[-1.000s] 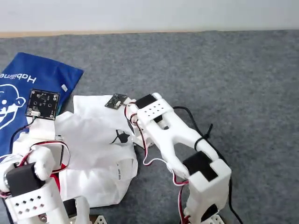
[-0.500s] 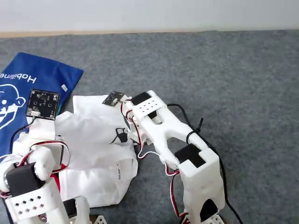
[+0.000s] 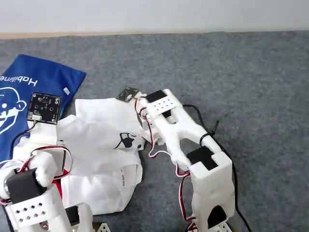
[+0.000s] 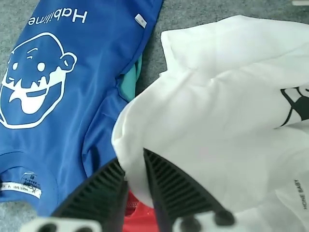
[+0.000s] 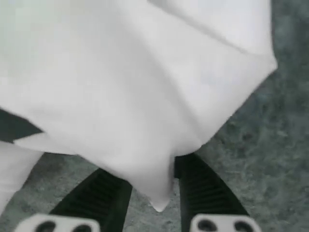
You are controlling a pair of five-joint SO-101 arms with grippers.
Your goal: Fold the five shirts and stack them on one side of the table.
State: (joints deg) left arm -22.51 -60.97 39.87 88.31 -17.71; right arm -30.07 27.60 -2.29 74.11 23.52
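- A grey, carpet-like table (image 3: 251,87) fills the scene from above.
- A crumpled white shirt (image 3: 96,145) with a small black print lies near the front left, between the two arms.
- A blue shirt (image 3: 43,82) with a white cartoon face lies flat at the far left, its edge tucked under the white one.
- The right arm (image 3: 193,145) reaches to the white shirt's right edge; the right gripper (image 5: 149,169), still part open, has a corner of it between its fingers.
- The left gripper (image 4: 133,162) stands narrow, clamped on a fold of the white shirt.
- A teal cloth (image 4: 133,79) and a red cloth (image 4: 137,217) peek from beneath.
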